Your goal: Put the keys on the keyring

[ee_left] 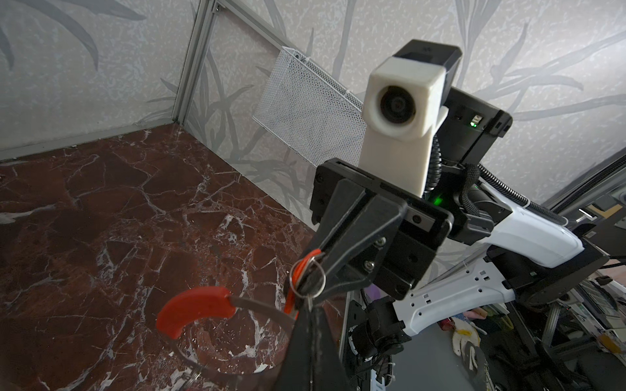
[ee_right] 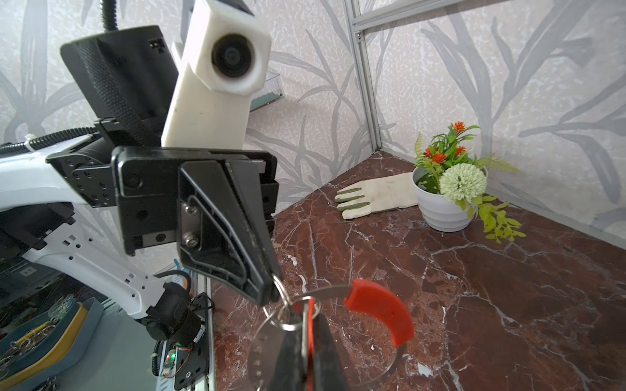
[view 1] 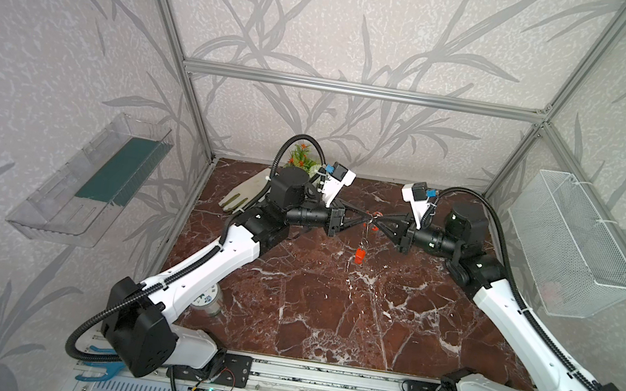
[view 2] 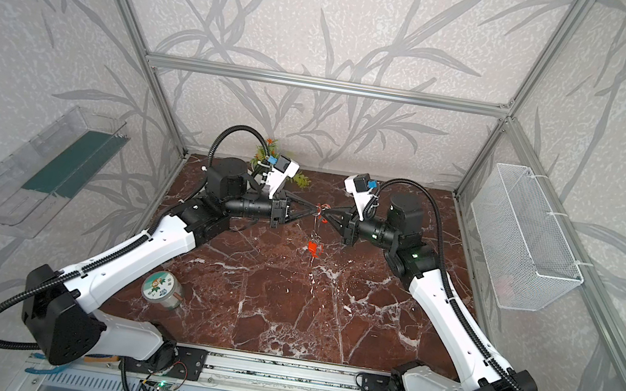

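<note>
Nearest the front edge of the counter [view 1: 327,312], a round-lidded tin [view 2: 161,291] is located beside the left arm [view 1: 207,269] and is partly covered by that arm in a top view. Farther in, the keyring [view 1: 360,256] is suspended over the middle of the counter, below the point where the left jaws and right jaws meet tip to tip. The hoop hangs down from the grip, with its red sleeve [ee_left: 196,309] turned toward the far wall. The thin grey wire is hard to make out in both top views. Part of its arc is hidden behind the jaws in both wrist views, and it does not touch the counter. The left jaws are closed on the bare grey part of the hoop. The right jaws are closed on a key [ee_right: 307,338] by its red-orange tag, which is seen edge-on with its long axis lying along the jaws. The split ring [ee_right: 291,316] of the key is held at the hoop, but whether it is threaded on cannot be told. The key blade is hidden. At the far wall, a glove [ee_right: 376,199] lies flat beside a potted plant [ee_right: 440,206].
</note>
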Robot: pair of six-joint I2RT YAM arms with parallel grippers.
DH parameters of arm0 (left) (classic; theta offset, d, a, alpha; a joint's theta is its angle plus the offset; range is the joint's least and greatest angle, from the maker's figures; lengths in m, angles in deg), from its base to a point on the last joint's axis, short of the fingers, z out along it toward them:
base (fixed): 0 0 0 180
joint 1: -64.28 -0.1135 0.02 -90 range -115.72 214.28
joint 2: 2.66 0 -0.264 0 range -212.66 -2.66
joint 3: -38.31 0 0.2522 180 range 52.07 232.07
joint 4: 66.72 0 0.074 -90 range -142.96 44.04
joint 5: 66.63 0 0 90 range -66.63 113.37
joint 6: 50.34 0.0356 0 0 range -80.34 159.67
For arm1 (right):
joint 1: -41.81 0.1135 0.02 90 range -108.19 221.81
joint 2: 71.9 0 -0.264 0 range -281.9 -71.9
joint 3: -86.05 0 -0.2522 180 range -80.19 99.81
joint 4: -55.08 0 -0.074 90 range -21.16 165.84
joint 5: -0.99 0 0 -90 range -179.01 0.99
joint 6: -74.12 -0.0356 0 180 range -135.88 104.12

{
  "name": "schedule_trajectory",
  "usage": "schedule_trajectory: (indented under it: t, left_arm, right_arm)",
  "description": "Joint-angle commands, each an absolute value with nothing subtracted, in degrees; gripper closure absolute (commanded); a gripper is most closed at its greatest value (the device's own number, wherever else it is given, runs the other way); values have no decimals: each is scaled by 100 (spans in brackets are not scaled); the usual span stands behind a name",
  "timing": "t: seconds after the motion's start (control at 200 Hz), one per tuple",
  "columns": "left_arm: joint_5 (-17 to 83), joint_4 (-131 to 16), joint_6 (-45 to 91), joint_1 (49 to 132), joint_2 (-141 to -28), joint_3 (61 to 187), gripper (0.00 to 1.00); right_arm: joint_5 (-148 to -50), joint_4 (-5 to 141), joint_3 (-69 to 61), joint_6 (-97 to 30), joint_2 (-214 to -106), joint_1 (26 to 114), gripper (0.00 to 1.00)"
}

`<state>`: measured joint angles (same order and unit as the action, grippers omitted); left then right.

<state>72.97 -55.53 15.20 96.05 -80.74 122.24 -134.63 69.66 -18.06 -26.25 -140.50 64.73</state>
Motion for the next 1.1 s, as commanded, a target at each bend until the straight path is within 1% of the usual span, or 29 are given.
schedule_trajectory:
  t: [0.0, 0.33, 0.42, 0.425, 0.43, 0.46, 0.49, 0.545, 0.825, 0.92, 0.985, 1.095]
  left_arm:
    - [7447, -5343, 1727, 9605, -8112, 12456, 100]
    - [7461, -5184, 1804, 9609, -8143, 12510, 100]
    - [7372, -5164, 1787, 9602, -8132, 12519, 84]
    - [7368, -5164, 1787, 9606, -8128, 12519, 81]
    - [7354, -5164, 1787, 9603, -8130, 12520, 81]
    - [7319, -5156, 1787, 9608, -8122, 12520, 73]
    - [7279, -5140, 1802, 9608, -8114, 12520, 70]
    - [7214, -5121, 1820, 9607, -8103, 12514, 68]
    - [7084, -5093, 1826, 9601, -8073, 12511, 67]
    - [7031, -5085, 1839, 9595, -8050, 12501, 64]
    - [6992, -5065, 1840, 9589, -8039, 12493, 60]
    - [6845, -5068, 1848, 9578, -7980, 12438, 48]
  right_arm:
    - [-13480, 7000, -1555, -2480, -14019, 6397, 100]
    - [-13535, 7121, -1473, -2420, -14043, 6335, 100]
    - [-13576, 7119, -1458, -2435, -14063, 6335, 100]
    - [-13576, 7125, -1456, -2442, -14063, 6335, 100]
    - [-13576, 7123, -1454, -2441, -14063, 6335, 100]
    - [-13576, 7125, -1456, -2445, -14063, 6335, 100]
    - [-13576, 7130, -1458, -2441, -14055, 6335, 100]
    - [-13576, 7135, -1447, -2440, -14049, 6334, 100]
    - [-13559, 7210, -1468, -2379, -14010, 6335, 100]
    - [-13534, 7244, -1469, -2354, -13999, 6335, 100]
    - [-13432, 7339, -1450, -2311, -13999, 6334, 100]
    - [-13235, 7676, -1367, -2146, -14043, 6343, 100]
